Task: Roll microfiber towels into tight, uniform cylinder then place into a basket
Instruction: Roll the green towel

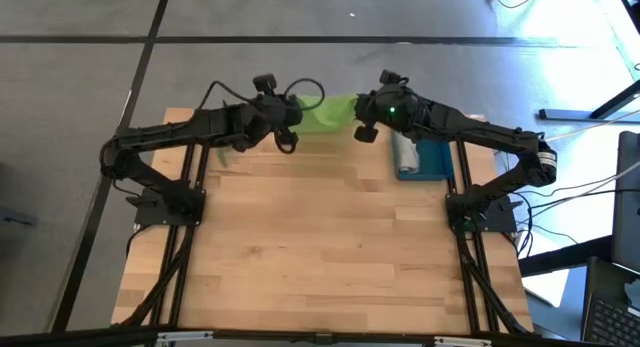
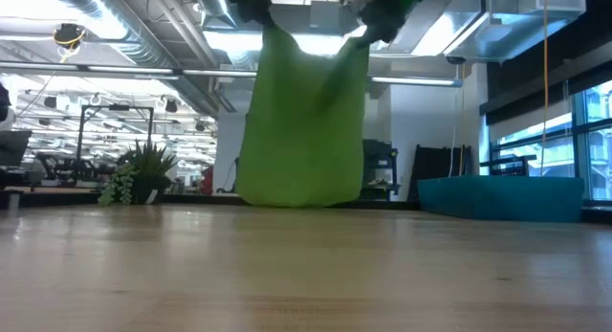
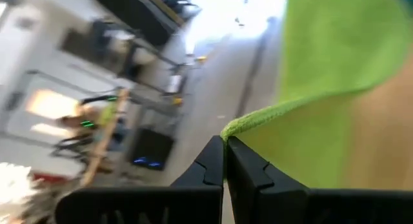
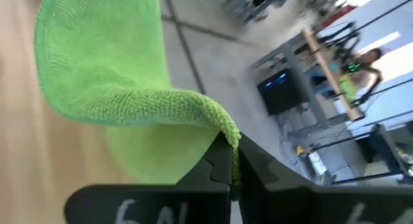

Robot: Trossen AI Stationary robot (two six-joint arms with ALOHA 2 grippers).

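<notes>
The bright green towel (image 2: 301, 121) hangs in the air between my two grippers at the table's far edge; it also shows in the high view (image 1: 328, 113). My left gripper (image 3: 224, 146) is shut on one upper corner, my right gripper (image 4: 233, 150) on the other. The light grey towel (image 1: 405, 154) lies rolled in the blue basket (image 1: 436, 159) at the far right; the basket also shows in the low view (image 2: 502, 196). My left gripper pinches the green towel's upper corner (image 3: 233, 128) between its two fingertips. The towel hangs below, spread out and lifted clear of the table. My right gripper pinches the towel's other upper corner (image 4: 227, 130) between its two fingers. The top edge sags between the two holds.
The wooden table (image 1: 330, 247) lies bare in front of the arms. A potted plant (image 2: 139, 174) and room furniture show beyond the far edge. The basket stands close by the right arm.
</notes>
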